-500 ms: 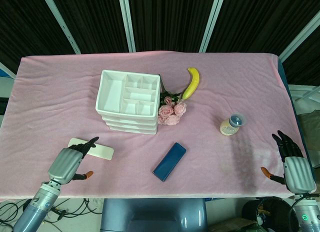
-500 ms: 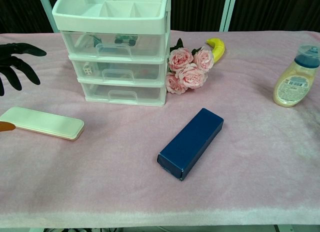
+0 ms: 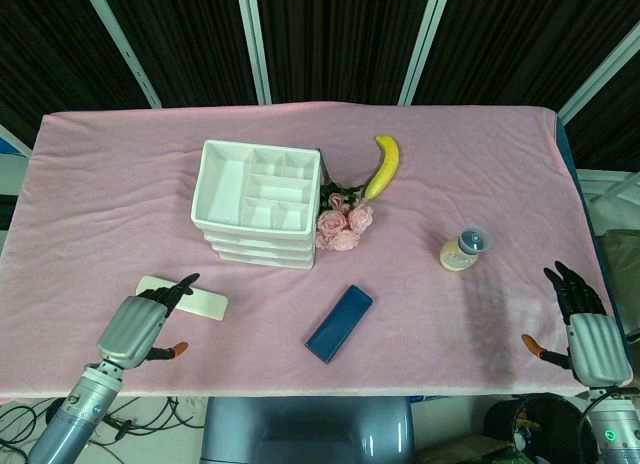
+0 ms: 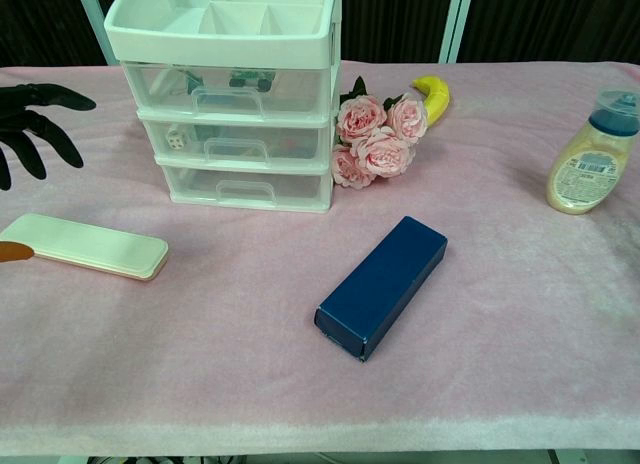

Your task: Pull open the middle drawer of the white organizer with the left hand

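The white organizer (image 3: pixel 257 201) (image 4: pixel 235 94) stands left of centre on the pink cloth, with three clear drawers, all closed. Its middle drawer (image 4: pixel 238 142) has a handle at its front. My left hand (image 3: pixel 137 322) (image 4: pixel 32 119) hovers open at the front left, fingers spread, well left of the organizer and above a flat white case (image 3: pixel 182 297) (image 4: pixel 83 245). Nothing is in it. My right hand (image 3: pixel 587 329) hovers open near the table's right front corner, in the head view only.
Pink roses (image 3: pixel 343 223) (image 4: pixel 377 137) and a banana (image 3: pixel 383 165) (image 4: pixel 432 94) lie right of the organizer. A dark blue box (image 3: pixel 339 323) (image 4: pixel 382 284) lies in front of centre. A small bottle (image 3: pixel 463 249) (image 4: pixel 592 155) stands to the right.
My left hand has edged slightly toward the organizer. Nothing else has moved.
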Motion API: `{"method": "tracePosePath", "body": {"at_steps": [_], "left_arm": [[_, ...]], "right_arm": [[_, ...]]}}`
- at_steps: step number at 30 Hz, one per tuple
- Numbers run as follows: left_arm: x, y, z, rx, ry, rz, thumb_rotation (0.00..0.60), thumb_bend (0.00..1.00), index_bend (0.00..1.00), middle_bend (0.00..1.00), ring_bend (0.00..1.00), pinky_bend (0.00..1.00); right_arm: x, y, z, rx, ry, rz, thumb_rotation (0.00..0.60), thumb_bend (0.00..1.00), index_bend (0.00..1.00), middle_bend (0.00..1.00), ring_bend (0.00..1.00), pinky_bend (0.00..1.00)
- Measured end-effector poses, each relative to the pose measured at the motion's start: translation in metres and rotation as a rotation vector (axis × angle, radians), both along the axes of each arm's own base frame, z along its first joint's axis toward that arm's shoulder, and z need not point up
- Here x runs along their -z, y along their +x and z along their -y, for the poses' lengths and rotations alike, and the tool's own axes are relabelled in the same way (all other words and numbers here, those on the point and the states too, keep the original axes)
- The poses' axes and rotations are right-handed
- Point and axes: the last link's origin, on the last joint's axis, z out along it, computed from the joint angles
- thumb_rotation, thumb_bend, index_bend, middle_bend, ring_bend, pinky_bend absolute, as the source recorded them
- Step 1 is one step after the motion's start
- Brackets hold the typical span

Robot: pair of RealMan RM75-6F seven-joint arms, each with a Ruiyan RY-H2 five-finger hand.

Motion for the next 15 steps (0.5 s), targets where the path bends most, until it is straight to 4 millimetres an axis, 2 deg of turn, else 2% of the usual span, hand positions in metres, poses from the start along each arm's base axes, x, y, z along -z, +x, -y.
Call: {"method": "tracePosePath", "body": {"at_steps": [15], "left_arm": [[0.0093,0.0082,-0.0078,0.005,-0.017,0.003,0.6,0.16,0.0,0.27,0.3,0.41]], "right_arm": [[-0.0002,-0.0008,0.001,0.007,0.0,0.01,0.6,0.08,0.0,0.0,0.0,0.12]]}}
